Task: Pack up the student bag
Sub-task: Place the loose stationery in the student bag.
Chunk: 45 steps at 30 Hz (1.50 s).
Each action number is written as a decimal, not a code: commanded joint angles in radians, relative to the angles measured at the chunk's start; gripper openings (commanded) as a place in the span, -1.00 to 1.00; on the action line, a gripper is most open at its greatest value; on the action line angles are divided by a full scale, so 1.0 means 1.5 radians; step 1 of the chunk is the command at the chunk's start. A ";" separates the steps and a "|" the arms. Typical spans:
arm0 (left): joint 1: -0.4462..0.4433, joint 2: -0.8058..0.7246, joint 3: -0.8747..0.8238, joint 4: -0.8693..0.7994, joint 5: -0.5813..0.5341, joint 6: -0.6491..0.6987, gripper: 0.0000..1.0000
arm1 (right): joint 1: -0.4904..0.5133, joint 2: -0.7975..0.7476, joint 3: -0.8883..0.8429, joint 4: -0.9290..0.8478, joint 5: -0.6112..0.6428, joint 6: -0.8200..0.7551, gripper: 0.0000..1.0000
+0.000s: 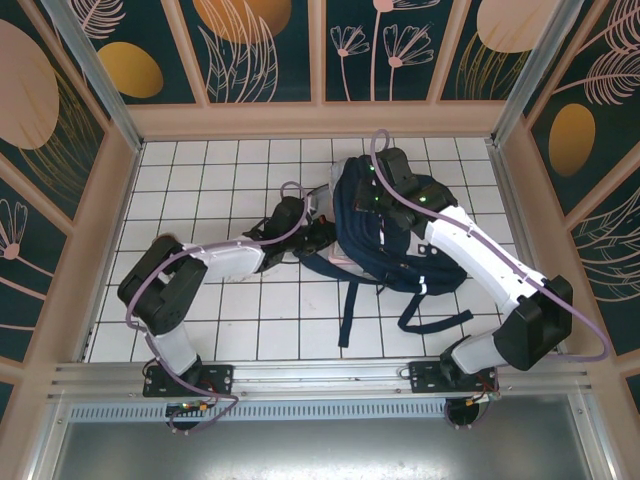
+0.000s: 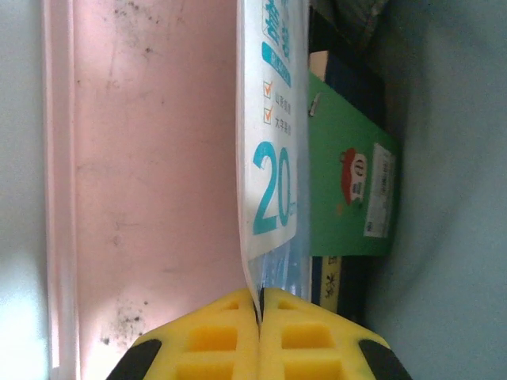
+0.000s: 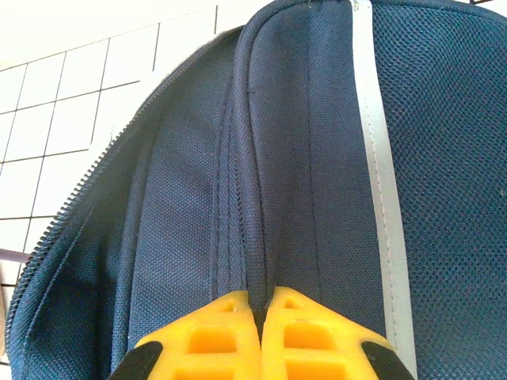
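On the white tiles (image 1: 200, 190), a navy student bag (image 1: 356, 228), white-striped, black-strapped.

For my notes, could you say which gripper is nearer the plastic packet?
Left. The left gripper pinches the plastic packet; the right gripper clamps a fold of the student bag.

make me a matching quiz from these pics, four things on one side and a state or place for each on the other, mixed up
1 left pincer
2 right pincer
3 student bag
4 green box

a navy, lying on the white tiled table
b shut on a clear packet printed 20
c beside the packet, cartoon on its face
d shut on a fold of bag fabric

Pairs: 1-b, 2-d, 3-a, 4-c
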 commanded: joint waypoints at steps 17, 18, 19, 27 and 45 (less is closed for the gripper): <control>-0.029 -0.010 0.125 -0.231 -0.094 0.105 0.40 | -0.016 -0.030 -0.028 0.041 -0.013 0.009 -1.00; -0.029 -0.015 0.124 -0.234 -0.099 0.107 0.38 | -0.017 -0.030 -0.029 0.042 -0.013 0.009 -1.00; -0.029 -0.019 0.123 -0.236 -0.104 0.110 0.38 | -0.017 -0.030 -0.030 0.043 -0.014 0.009 -1.00; -0.022 -0.007 0.121 -0.249 -0.114 0.137 0.37 | -0.020 -0.031 -0.032 0.043 -0.018 0.010 -1.00; -0.036 0.091 0.189 -0.159 -0.013 0.094 0.22 | -0.020 -0.032 -0.045 0.051 -0.029 0.018 -1.00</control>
